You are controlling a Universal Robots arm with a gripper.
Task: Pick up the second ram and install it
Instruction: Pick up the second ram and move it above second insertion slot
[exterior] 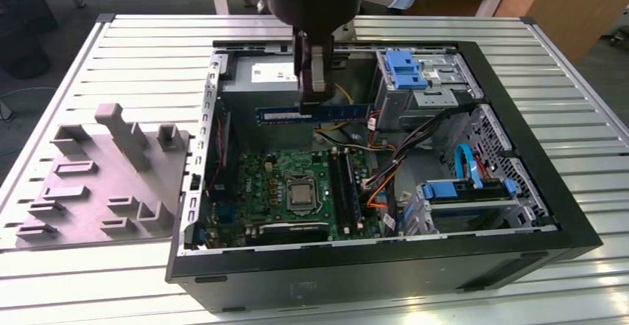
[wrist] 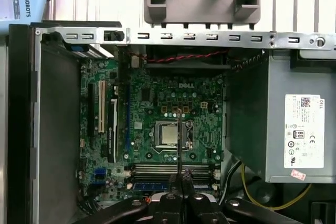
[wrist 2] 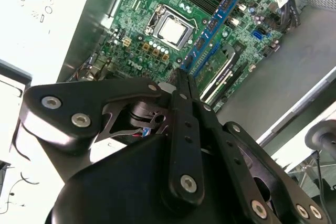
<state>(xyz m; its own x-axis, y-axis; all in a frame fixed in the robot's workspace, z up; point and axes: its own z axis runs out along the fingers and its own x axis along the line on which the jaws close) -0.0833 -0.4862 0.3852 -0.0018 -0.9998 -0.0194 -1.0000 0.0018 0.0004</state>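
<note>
While the black two-finger gripper (exterior: 311,106) hangs over the far part of the open black metal computer case (exterior: 580,245) in the exterior view, it pinches the second ram (exterior: 344,111), a long flat blue stick. The stick lies from the exterior view's left to its right, across the long black slots (exterior: 342,181) that run near to far below it. In the second wrist view the second ram (wrist 2: 212,27) pokes out from the gripper (wrist 2: 182,76) above the green board (wrist 2: 134,11), and in the first wrist view the second ram (wrist: 179,140) shows edge-on, crossing the slots (wrist: 157,169).

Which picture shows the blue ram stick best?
The exterior view: the ram stick shows its flat blue side, gripped by the tool over the computer case. The second wrist view shows a blue strip; the first wrist view, a thin edge-on line.
</note>
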